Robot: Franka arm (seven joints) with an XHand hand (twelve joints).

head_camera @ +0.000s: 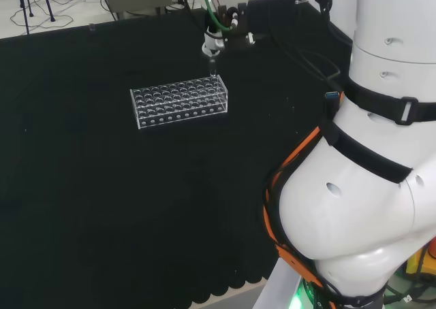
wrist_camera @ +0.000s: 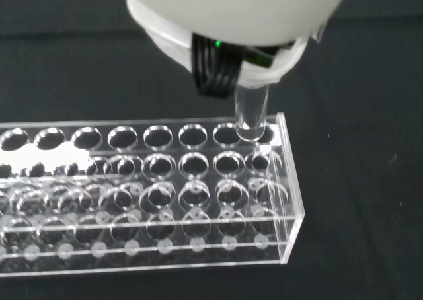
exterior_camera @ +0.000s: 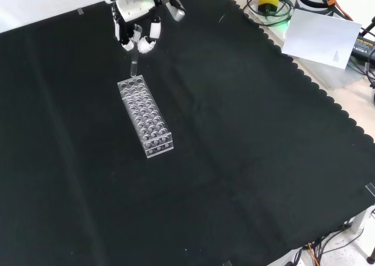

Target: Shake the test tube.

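While the clear rack (exterior_camera: 145, 118) is lying lengthwise on the black cloth of the bench (exterior_camera: 246, 160), toward the far left corner as the front view shows it, the hand (exterior_camera: 137, 21) is hanging just above the rack's far end. Its fingers are curling round the top of the test tube (exterior_camera: 134, 67), pinching it so that it is hanging upright. In the wrist view the tube's rounded bottom (wrist_camera: 250, 118) is sitting right at the corner hole of the rack (wrist_camera: 152, 194), at or just above its rim; whether it is already clear of the hole is hard to tell.

The main risk, as I judge it, is starting the shake too low: with the tube's end so near the corner hole, a sideways swing could be knocking glass against the rack's edge, chipping the tube or dragging the light rack across the cloth. A grip on the very top of a smooth tube could also be letting it slip during a brisk shake.

Every hole that can be seen in the rack is looking empty. Any liquid in the test tube cannot be made out; it is looking clear throughout.
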